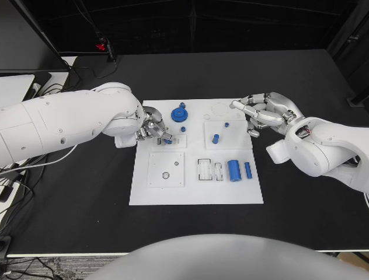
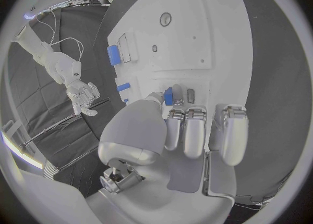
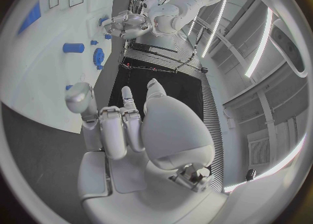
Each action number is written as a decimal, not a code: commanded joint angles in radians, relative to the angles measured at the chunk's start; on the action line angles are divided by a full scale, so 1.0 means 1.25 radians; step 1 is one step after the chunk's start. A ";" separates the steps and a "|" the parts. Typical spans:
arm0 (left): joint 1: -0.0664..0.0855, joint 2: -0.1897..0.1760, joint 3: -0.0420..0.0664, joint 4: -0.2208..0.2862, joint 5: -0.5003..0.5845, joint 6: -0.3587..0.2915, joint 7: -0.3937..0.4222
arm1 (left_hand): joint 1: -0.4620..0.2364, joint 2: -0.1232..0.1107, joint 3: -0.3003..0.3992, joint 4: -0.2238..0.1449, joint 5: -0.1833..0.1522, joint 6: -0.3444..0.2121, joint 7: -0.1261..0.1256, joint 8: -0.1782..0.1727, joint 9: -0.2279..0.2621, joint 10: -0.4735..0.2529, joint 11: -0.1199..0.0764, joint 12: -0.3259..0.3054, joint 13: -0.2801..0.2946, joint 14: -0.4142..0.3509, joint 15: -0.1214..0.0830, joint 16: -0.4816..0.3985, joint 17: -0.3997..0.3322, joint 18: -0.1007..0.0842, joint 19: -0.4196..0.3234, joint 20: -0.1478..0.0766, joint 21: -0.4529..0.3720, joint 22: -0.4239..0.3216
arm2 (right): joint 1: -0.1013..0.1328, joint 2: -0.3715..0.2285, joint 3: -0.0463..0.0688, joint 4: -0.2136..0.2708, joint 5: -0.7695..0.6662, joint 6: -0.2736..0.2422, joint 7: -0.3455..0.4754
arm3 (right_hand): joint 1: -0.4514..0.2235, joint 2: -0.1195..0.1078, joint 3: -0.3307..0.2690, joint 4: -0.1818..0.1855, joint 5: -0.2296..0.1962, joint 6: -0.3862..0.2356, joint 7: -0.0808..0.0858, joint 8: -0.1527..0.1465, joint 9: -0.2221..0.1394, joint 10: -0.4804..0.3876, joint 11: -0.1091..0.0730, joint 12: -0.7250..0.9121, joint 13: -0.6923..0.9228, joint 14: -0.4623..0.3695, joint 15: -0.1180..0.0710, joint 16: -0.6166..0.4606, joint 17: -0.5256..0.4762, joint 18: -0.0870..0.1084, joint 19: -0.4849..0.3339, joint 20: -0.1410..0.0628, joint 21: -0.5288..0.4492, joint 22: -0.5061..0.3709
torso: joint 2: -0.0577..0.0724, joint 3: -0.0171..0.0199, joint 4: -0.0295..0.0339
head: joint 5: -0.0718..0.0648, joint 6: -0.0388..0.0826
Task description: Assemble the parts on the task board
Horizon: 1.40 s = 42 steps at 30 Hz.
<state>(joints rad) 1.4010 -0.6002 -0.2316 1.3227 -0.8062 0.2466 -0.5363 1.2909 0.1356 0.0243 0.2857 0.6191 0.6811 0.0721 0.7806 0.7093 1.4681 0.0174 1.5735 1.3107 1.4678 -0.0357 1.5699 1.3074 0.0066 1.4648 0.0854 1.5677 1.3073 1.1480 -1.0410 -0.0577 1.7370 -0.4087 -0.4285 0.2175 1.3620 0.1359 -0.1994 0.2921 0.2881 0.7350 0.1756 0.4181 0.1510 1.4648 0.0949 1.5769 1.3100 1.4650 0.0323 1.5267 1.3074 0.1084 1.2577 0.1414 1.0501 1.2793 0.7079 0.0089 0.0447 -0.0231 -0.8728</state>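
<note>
The white task board [image 1: 155, 195] lies in the middle of the black table. My left hand [image 1: 155, 131] is over the board's left part and pinches a small blue part [image 1: 167, 140] between thumb and finger just above a square block. The left wrist view shows that small blue part [image 2: 168, 96] at the fingertips of the left hand [image 2: 189, 130]. My right hand [image 1: 264, 114] hovers at the board's far right corner, fingers loosely bent and apart, holding nothing. In its own wrist view the right hand [image 3: 124, 125] is bare. A blue gear [image 1: 180, 112] stands on the board.
Two small blue pegs [image 1: 226, 124] [image 1: 216, 139] stand in the right square block. A thick blue cylinder [image 1: 234, 170] and a thinner one [image 1: 247, 170] lie near the board's right edge. Black table surrounds the board, and cables run at the far left [image 1: 7, 186].
</note>
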 commanded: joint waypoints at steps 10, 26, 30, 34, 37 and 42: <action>-0.003 0.003 -0.003 -0.008 -0.005 0.014 -0.023 | 0.016 -0.001 0.010 0.000 0.004 -0.001 -0.003 -0.005 0.003 0.082 -0.006 -0.002 0.208 0.082 -0.005 0.001 0.211 -0.005 0.085 -0.005 0.003 0.211 | 0.001 0.000 0.000 0.002 0.002 0.007 0.004 | 0.001 0.006 -0.005 -0.001 0.005 -0.005 -0.001 0.003 0.001 0.085 0.002 -0.005 0.209 0.044 -0.001 -0.004 0.145 0.014 -0.006 -0.002 -0.003 -0.001 | 0.000 0.0002 -0.0005 | 0.001 0.000; -0.003 0.010 -0.003 -0.013 -0.005 0.031 -0.030 | 0.014 -0.001 0.013 0.004 -0.004 -0.001 -0.001 -0.007 0.004 0.082 -0.004 -0.002 0.208 0.082 -0.004 0.001 0.211 -0.005 0.085 -0.005 0.003 0.211 | 0.001 -0.002 0.000 0.004 0.002 0.007 0.004 | 0.003 0.008 -0.006 0.000 0.007 -0.007 -0.001 0.006 0.001 0.085 0.002 -0.005 0.209 0.044 -0.001 -0.004 0.145 0.014 -0.007 -0.002 -0.004 -0.002 | 0.001 0.0003 0.0004 | 0.000 0.000; -0.003 0.010 -0.003 -0.014 -0.005 0.032 -0.031 | 0.014 -0.001 0.013 0.005 -0.005 -0.001 -0.001 -0.007 0.004 0.082 -0.004 -0.002 0.208 0.082 -0.004 0.001 0.211 -0.005 0.085 -0.005 0.003 0.211 | 0.001 -0.001 0.000 0.004 0.002 0.007 0.004 | 0.003 0.008 -0.006 0.000 0.007 -0.007 -0.001 0.006 0.001 0.085 0.002 -0.005 0.209 0.044 -0.001 -0.004 0.145 0.014 -0.007 -0.002 -0.004 -0.002 | 0.000 0.0001 0.0001 | 0.000 0.000; -0.002 0.011 -0.003 -0.015 -0.005 0.032 -0.033 | 0.013 0.002 0.016 0.005 -0.006 0.000 0.000 -0.008 0.004 0.082 -0.004 -0.002 0.208 0.082 -0.004 0.001 0.211 -0.005 0.085 -0.005 0.003 0.211 | 0.001 -0.001 0.000 0.004 0.002 0.007 0.004 | 0.002 0.009 -0.007 0.000 0.007 -0.007 -0.001 0.007 0.001 0.085 0.002 -0.005 0.209 0.044 0.000 -0.004 0.145 0.014 -0.007 -0.002 -0.005 -0.002 | 0.001 -0.0001 -0.0004 | 0.000 0.000; -0.002 0.012 -0.003 -0.015 -0.005 0.032 -0.034 | 0.013 0.002 0.016 0.005 -0.006 0.000 0.000 -0.008 0.004 0.082 -0.004 -0.002 0.208 0.082 -0.004 0.001 0.211 -0.005 0.085 -0.005 0.003 0.211 | 0.001 -0.001 0.000 0.005 0.002 0.007 0.005 | 0.002 0.009 -0.007 0.000 0.007 -0.007 -0.001 0.007 0.001 0.085 0.002 -0.005 0.209 0.044 0.000 -0.004 0.145 0.014 -0.007 -0.002 -0.005 -0.002 | 0.000 0.0000 -0.0005 | 0.000 0.000; -0.003 0.013 -0.003 -0.017 -0.005 0.033 -0.034 | 0.013 0.003 0.017 0.005 -0.007 0.000 0.000 -0.008 0.004 0.082 -0.003 -0.002 0.208 0.082 -0.004 0.001 0.211 -0.005 0.085 -0.005 0.003 0.211 | 0.001 -0.002 0.000 0.005 0.002 0.007 0.005 | 0.001 0.010 -0.007 0.000 0.008 -0.007 -0.001 0.008 0.001 0.085 0.002 -0.005 0.209 0.044 0.000 -0.004 0.145 0.014 -0.007 -0.002 -0.006 -0.002 | 0.000 -0.0001 -0.0004 | -0.001 0.000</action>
<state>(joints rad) 1.4049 -0.5849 -0.2294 1.3056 -0.8052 0.2711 -0.5528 1.3027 0.1334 0.0387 0.2931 0.6151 0.6828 0.0740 0.7737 0.7132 1.4660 0.0197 1.5738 1.3100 1.4663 -0.0339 1.5699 1.3074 0.0066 1.4647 0.0855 1.5677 1.3081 1.1479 -1.0425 -0.0579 1.7398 -0.4087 -0.4277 0.2172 1.3661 0.1400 -0.2020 0.2946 0.2932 0.7350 0.1756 0.4221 0.1505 1.4648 0.0949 1.5745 1.3106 1.4650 0.0323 1.5267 1.3073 0.1084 1.2543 0.1380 1.0502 1.2781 0.7086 0.0089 0.0444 -0.0231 -0.8728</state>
